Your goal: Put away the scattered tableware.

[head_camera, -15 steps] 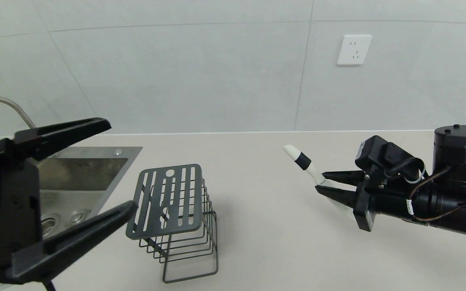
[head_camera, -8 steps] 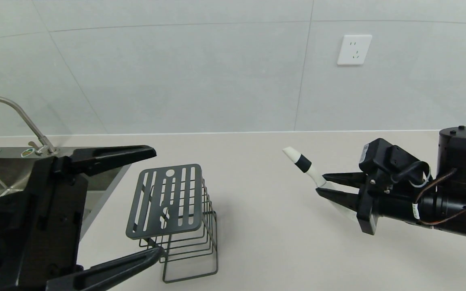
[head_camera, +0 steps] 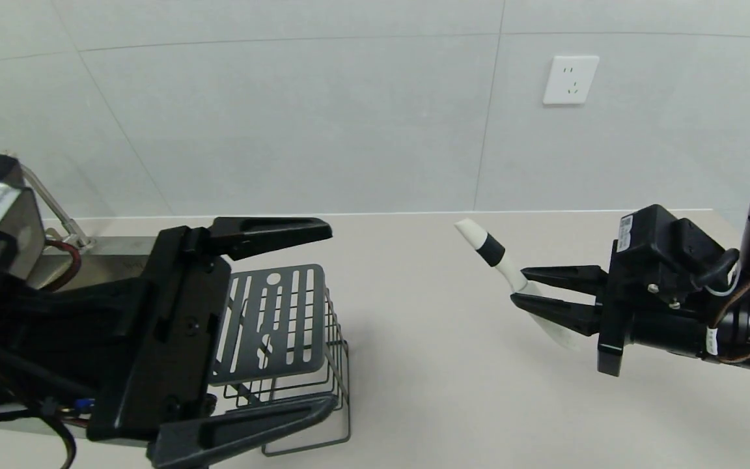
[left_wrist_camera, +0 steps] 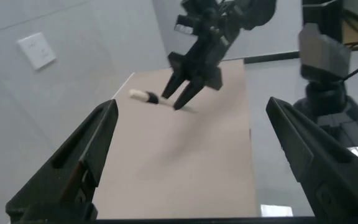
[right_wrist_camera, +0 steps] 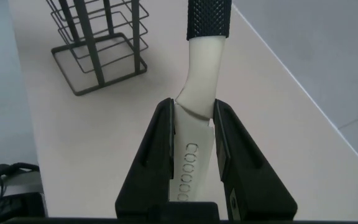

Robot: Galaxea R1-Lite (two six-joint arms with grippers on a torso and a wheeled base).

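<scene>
The left gripper (head_camera: 329,316) is swinging in across the sink side of the wire rack (head_camera: 284,306). A second ago it was hanging off over the basin. Now its long black fingers are gaping as wide as they go, with nothing between them, one tip passing over the rack's far edge and the other under its near corner. To me that looks like an arm coming in past the rack to take the white utensil from the right gripper.

The rack itself is sitting where it was. It is a dark frame of thin welded wire, open at the sides, capped by a flat slotted metal plate that is tilting slightly.

Well apart from the rack, on the side away from the sink, the right gripper (head_camera: 518,285) is pinching the white utensil (head_camera: 472,234) tight at the flat end, and has been lifting and drawing back a little. The utensil is smooth, pale plastic with a row of small rings on its flat part. A black knurled band is wrapping the handle, which is pointing up and towards the rack. So the piece is in hand and clear of the matte beige counter (head_camera: 427,371), and the drop into the rack is not yet made.

Beyond the rack a steel sink (head_camera: 121,245) and curved tap (head_camera: 46,192) are showing, and a wall socket (head_camera: 570,79) higher up.
</scene>
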